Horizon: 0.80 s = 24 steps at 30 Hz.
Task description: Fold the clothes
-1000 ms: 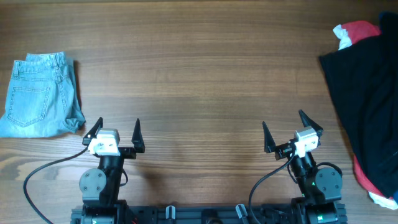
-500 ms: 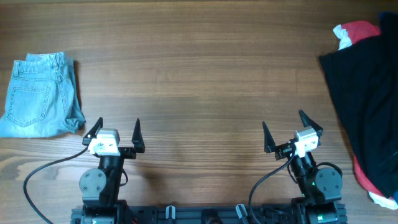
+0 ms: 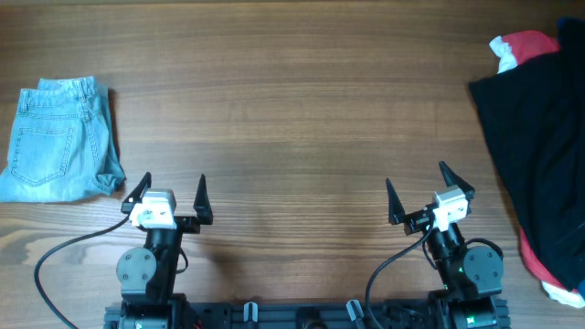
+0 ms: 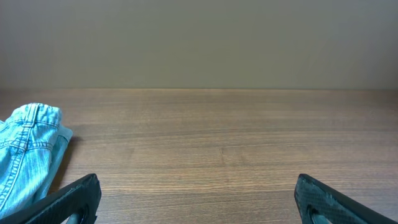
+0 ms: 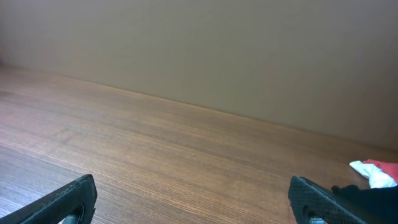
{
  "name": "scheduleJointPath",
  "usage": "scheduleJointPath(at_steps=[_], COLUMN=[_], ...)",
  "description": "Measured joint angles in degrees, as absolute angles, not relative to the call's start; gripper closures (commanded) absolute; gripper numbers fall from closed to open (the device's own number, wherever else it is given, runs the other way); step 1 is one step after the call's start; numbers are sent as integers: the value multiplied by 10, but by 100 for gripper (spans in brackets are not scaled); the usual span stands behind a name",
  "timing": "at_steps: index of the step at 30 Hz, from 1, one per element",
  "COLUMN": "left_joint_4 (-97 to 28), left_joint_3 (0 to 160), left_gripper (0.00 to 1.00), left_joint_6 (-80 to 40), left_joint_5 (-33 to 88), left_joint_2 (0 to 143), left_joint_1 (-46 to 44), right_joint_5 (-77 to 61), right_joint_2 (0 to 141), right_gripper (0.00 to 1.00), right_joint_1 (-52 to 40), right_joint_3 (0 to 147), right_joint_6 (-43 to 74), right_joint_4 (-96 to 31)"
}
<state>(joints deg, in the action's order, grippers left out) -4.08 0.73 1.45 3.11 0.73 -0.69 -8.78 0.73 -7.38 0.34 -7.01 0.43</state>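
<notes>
Folded light-blue denim shorts point(image 3: 57, 137) lie at the table's left edge; they also show at the left of the left wrist view point(image 4: 28, 149). A pile of unfolded clothes lies at the right edge: a large black garment point(image 3: 539, 155) over red and white fabric point(image 3: 521, 47). The red and white fabric shows at the right of the right wrist view point(image 5: 376, 171). My left gripper point(image 3: 172, 196) is open and empty near the front edge, right of the shorts. My right gripper point(image 3: 422, 196) is open and empty, left of the black garment.
The wooden table point(image 3: 292, 110) stretches between the two clothing piles. Black cables loop from both grippers back toward the front edge. A plain wall stands behind the far edge of the table point(image 4: 199, 43).
</notes>
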Motion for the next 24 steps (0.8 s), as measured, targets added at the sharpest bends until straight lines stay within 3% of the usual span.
scheduleJointPath(at_steps=[14,20,24], left_joint_4=[-41,-48,-130], left_joint_3=[7,9,55], left_gripper=[0,0,0], left_joint_6=[15,-62,-106], left_joint_5=[31,31,48], left_joint_2=[7,33,93], left_joint_1=[-7,-7,-7], right_joint_5=[-88,-87,-63], right_joint_2=[7,16,83], right_gripper=[0,0,0], right_joint_1=[-74,-74,-74], right_joint_3=[3,7,70], right_joint_6=[-68,46,87], right_joint_4=[4,-9,-69])
